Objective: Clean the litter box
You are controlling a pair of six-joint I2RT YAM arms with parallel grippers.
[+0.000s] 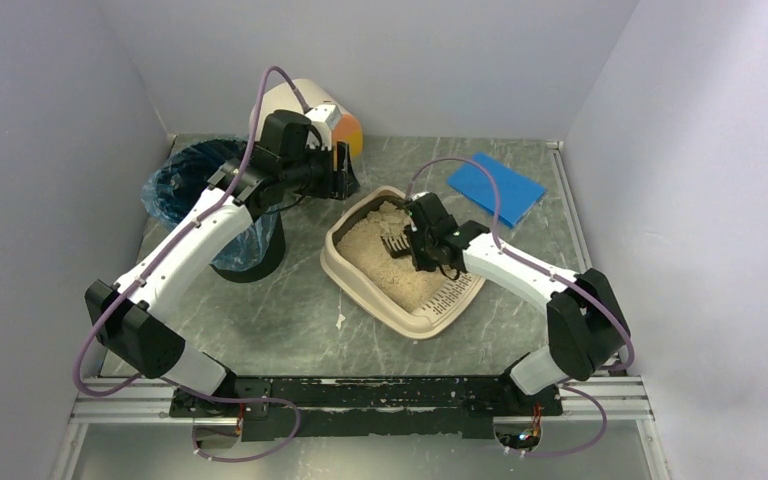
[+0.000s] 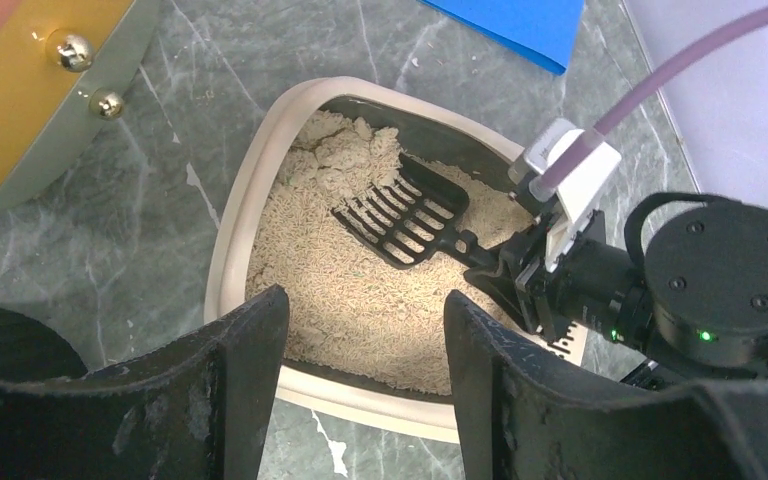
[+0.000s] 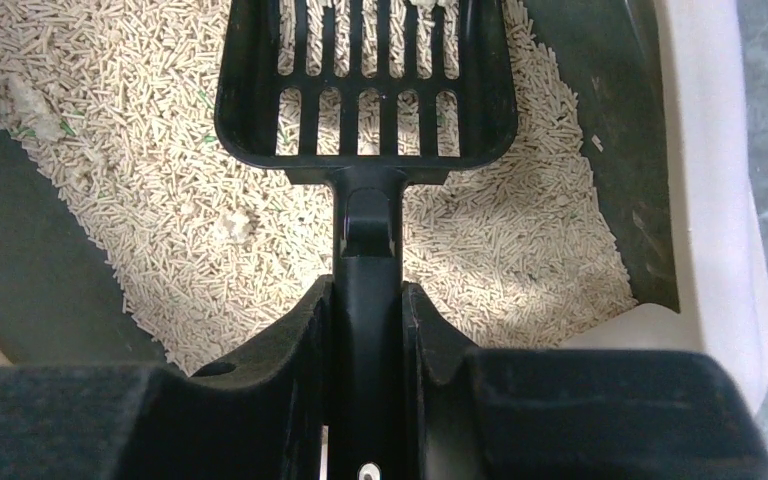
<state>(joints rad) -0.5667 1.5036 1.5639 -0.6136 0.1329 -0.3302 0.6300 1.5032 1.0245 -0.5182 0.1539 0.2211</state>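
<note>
The beige litter box [image 1: 332,262] lies mid-table, holding tan pellet litter. A clumped heap [image 2: 335,155] is piled in its far corner. My right gripper [image 1: 422,245] is shut on the handle of a black slotted scoop [image 1: 397,243], whose blade rests on the litter facing the heap. In the right wrist view the gripper [image 3: 368,295] clamps the scoop [image 3: 365,90] handle, with small clumps [image 3: 232,225] to the left and the box rim [image 3: 710,200] to the right. My left gripper [image 1: 340,175] hovers open and empty beyond the box; its view shows the gripper [image 2: 365,310] above the rim [image 2: 228,240] and scoop [image 2: 403,213].
A black round bin with a blue liner [image 1: 200,185] stands left of the box under my left arm. A white round tub with an orange and yellow end lies on its side at the back. A blue cloth [image 1: 497,187] lies at the back right. Grey walls close in three sides.
</note>
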